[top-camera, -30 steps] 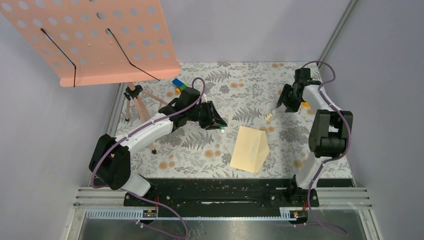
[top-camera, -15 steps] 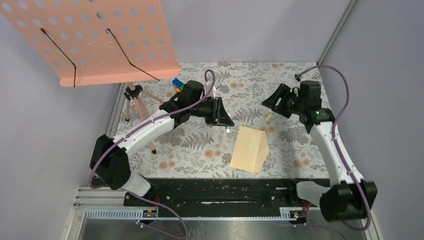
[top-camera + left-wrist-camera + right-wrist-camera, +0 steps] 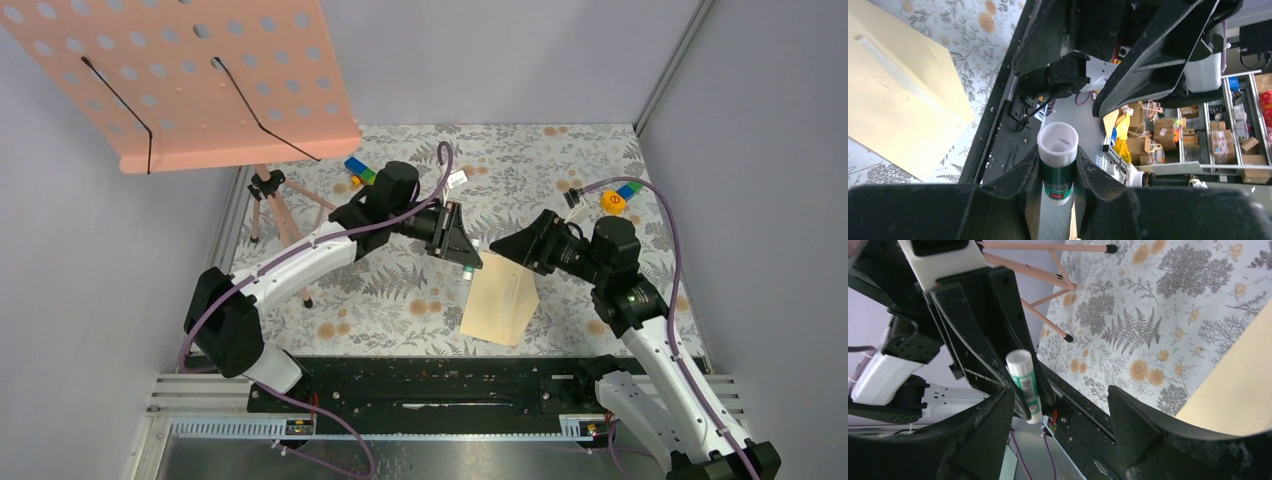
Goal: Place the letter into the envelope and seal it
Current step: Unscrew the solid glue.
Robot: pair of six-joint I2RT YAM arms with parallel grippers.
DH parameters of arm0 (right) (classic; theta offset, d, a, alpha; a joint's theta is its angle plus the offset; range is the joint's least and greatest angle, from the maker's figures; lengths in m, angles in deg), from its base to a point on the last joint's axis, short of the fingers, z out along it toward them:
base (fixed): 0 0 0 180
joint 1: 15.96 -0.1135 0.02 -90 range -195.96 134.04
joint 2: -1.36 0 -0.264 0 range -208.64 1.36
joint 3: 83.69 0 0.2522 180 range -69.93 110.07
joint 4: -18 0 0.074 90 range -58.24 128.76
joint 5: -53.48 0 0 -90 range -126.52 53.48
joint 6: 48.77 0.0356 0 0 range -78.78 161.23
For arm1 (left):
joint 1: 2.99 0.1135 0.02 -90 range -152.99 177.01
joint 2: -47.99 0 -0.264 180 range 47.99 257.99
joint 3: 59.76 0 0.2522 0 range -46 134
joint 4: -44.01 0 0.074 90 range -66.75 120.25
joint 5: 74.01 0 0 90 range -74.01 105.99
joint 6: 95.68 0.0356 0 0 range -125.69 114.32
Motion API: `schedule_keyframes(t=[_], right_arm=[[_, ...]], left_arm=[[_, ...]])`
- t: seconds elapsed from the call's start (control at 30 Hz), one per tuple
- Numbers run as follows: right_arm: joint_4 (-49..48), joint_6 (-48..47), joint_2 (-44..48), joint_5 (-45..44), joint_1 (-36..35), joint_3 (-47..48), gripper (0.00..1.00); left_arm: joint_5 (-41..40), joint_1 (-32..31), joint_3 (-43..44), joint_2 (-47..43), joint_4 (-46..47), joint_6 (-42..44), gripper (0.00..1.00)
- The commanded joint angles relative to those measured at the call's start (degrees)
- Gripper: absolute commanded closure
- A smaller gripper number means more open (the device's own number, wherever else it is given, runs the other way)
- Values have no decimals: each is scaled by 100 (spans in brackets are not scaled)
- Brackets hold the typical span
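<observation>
Only the top view shows the pink perforated stand panel (image 3: 190,80) in the upper left of the frame, and the floral surface (image 3: 400,290) from edge to edge. The envelope (image 3: 498,300) lies flat on that surface at lower centre, near the black base rail (image 3: 420,385). It is pale cream-tan paper, blank, with one straight crease along it. Whether the letter is inside cannot be told. The left wrist view alone shows, past the rail, shelves of cardboard boxes (image 3: 1198,135). The right hand (image 3: 500,250) is at the envelope's upper edge in the frame, jaws wide apart with nothing held. The left hand (image 3: 462,255) is clamped on a glue stick (image 3: 1058,150) with a white cap and a green label. The right wrist view shows barcode-like stripes on the label; its print is too small to read.
</observation>
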Motion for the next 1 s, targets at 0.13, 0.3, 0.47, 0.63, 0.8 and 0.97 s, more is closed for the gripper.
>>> schedule_keyframes(t=[0.13,0.3,0.47,0.63,0.8,0.97], right_arm=[[-970,384,152,-2,-148,13,28],[-282,-23,122,-136,-314,99,27],[-495,117,134,17,-360,-80,25],[-618,91,-96,131,-457,-126,28],[-773,90,-316,90,-572,-128,33],[-1075,44,-622,82,-584,-41,40]], left_arm=[[-567,-79,542,312,-162,-231,100],[-1550,-91,785,460,-232,-1045,100],[-1920,-71,439,376,435,-1875,100],[-1718,-69,502,504,472,-1987,100],[-1720,-73,424,436,599,-2023,100],[-1564,-73,392,545,702,-2053,100]])
